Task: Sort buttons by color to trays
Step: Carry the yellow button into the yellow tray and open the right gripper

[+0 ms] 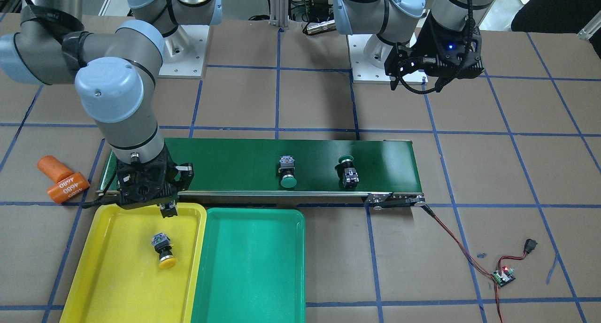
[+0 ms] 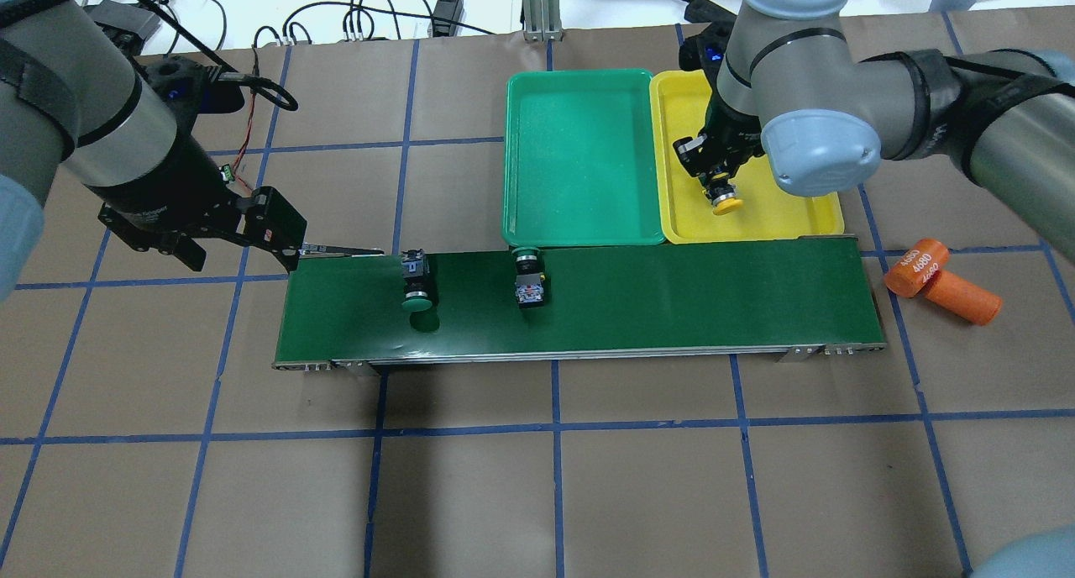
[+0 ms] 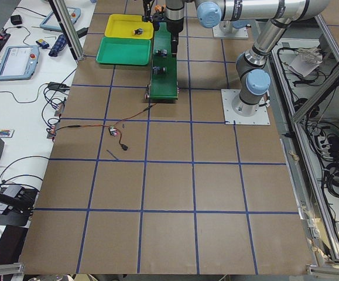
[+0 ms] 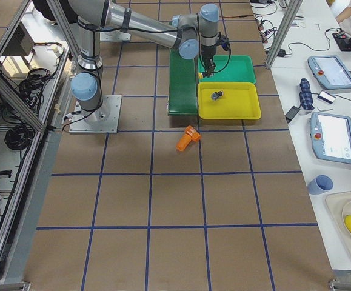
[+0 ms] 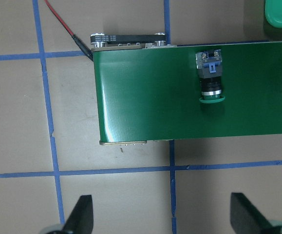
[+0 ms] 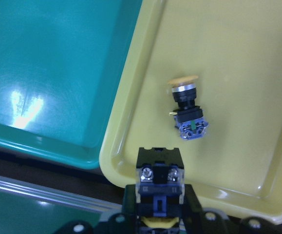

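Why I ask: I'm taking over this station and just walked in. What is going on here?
The robot is sorting push-buttons by colour. Its right gripper is shut on a black-bodied push-button with a yellow cap, above the bright yellow plastic tray, where another yellow-capped button already lies. Two green-capped buttons lie on the long dark-green conveyor belt; the green plastic tray holds none. The left gripper hovers open off the belt's end, holding nothing.
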Controlling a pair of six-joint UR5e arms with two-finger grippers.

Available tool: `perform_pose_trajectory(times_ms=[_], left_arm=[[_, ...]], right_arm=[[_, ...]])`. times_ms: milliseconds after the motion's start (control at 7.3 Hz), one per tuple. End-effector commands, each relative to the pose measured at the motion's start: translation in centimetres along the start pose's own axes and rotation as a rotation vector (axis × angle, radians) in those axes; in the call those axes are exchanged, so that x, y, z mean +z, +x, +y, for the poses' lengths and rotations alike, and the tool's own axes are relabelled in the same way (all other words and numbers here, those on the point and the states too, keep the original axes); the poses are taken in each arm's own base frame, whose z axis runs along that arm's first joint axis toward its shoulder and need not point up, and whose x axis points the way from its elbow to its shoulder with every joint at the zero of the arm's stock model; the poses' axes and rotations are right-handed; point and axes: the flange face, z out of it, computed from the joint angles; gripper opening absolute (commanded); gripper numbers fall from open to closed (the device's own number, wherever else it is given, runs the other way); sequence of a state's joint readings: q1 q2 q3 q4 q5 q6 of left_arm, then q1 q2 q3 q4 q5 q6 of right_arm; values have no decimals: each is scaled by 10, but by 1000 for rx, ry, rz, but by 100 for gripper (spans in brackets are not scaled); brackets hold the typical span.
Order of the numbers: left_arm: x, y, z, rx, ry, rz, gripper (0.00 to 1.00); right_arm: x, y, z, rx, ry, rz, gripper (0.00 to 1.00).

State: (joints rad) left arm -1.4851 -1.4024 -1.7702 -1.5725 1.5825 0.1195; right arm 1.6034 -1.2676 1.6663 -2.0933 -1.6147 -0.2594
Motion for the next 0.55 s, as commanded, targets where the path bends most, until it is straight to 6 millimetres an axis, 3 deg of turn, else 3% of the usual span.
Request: perform_pose_trajectory(times_ms=[0, 137, 411], left_arm=[[-1, 0, 1, -2, 2, 1, 100], [-1, 0, 1, 0, 2, -1, 100], [-1, 0, 1, 0, 2, -4, 100]], right_arm=[[22, 59, -21, -24, -15, 12, 0], [36, 69, -23, -29, -29, 11, 0], [58, 83, -34, -68, 24, 33, 10]])
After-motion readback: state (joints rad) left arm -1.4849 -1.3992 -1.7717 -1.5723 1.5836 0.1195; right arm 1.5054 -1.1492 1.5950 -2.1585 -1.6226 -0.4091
